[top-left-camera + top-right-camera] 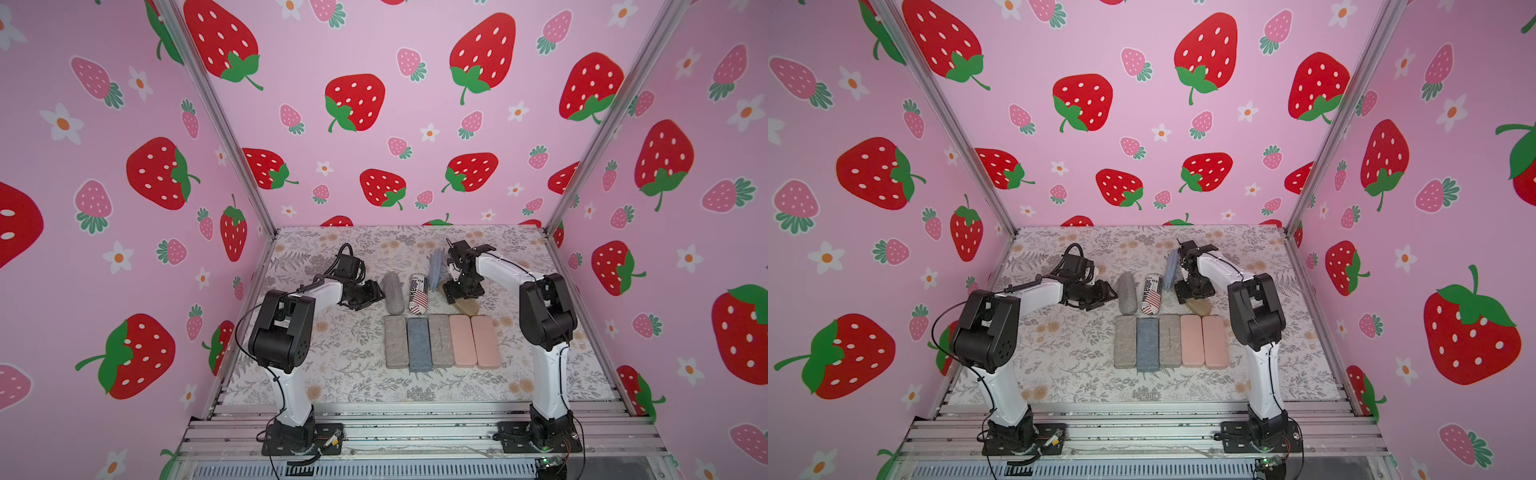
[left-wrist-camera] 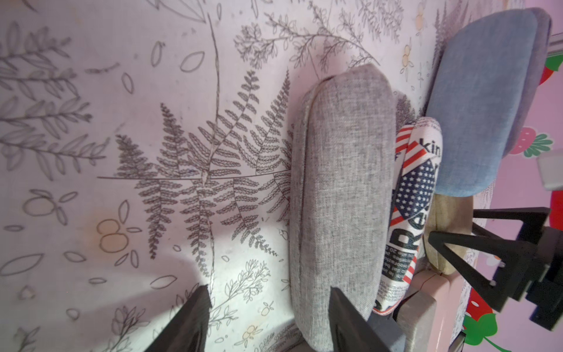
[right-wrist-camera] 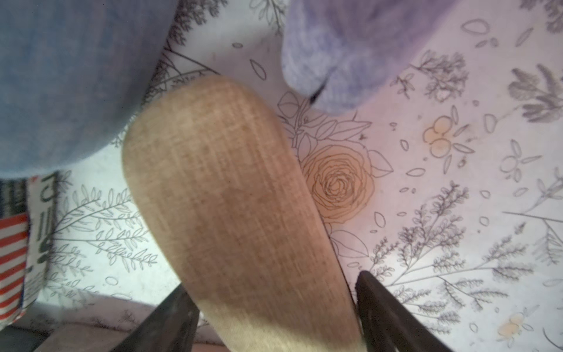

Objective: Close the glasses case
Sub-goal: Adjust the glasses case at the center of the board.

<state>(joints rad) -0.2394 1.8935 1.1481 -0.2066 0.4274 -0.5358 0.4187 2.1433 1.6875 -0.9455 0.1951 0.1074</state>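
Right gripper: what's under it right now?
The tan case lies under the right gripper, between its jaws, on the floral cloth. In both top views the gripper covers its far end; whether the jaws touch it isn't clear.

Bright, even pink-tinted light; top views bend at edges, right wrist view blurred

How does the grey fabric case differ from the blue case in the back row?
The grey case lies flat and shut; the blue case stands on edge with its halves parted. The grey case is grey weave; the blue case is blue outside, lilac-grey inside. The open left claw is at the grey case's end, not the blue case's. Both are rounded, fabric-covered.
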